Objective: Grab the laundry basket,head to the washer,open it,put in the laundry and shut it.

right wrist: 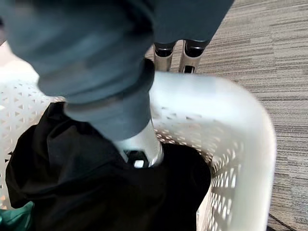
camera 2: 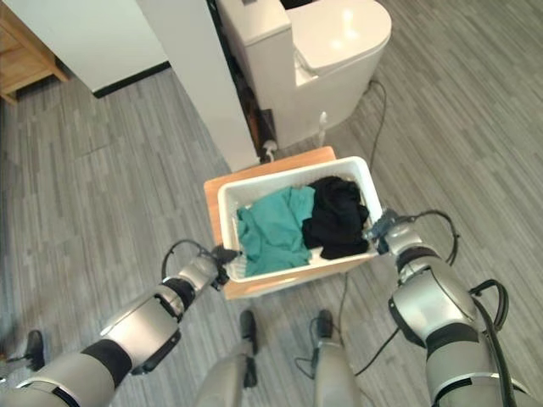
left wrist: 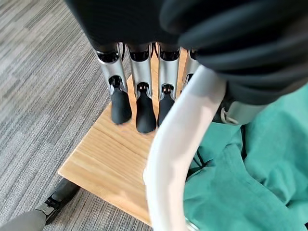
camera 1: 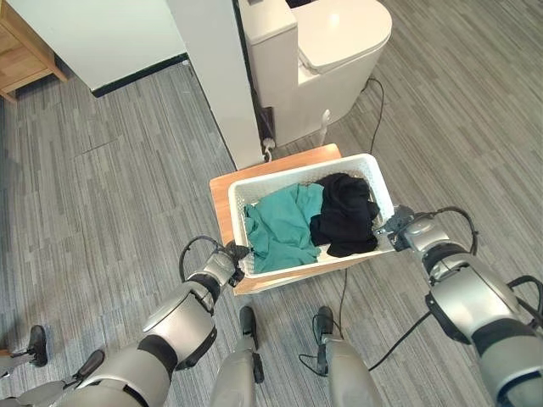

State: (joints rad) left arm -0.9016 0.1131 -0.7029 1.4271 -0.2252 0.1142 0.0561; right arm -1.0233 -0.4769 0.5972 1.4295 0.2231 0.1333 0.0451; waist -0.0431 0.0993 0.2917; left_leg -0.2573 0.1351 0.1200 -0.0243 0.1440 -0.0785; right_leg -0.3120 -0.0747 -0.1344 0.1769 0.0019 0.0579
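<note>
A white laundry basket sits on a low wooden stand on the grey floor. Inside it a green cloth lies on the robot's left side, and a black cloth lies next to it on the right, touching it.

The robot has one hand at each end of the basket. Its left hand is at the left rim. Seen from the wrist, the fingers hang down the outside of the rim (they look almost straight) over the wood, and the thumb is on the inside by the green cloth, so the rim sits between them in a pinch.

Its right hand is at the right rim. The fingers go down behind the outside of the rim, and the thumb reaches inside, right over the black cloth. The rim is between them here too.

Just behind the stand is a white wall post, and beside that a white toilet. A bit of wooden furniture stands far off in the corner.
</note>
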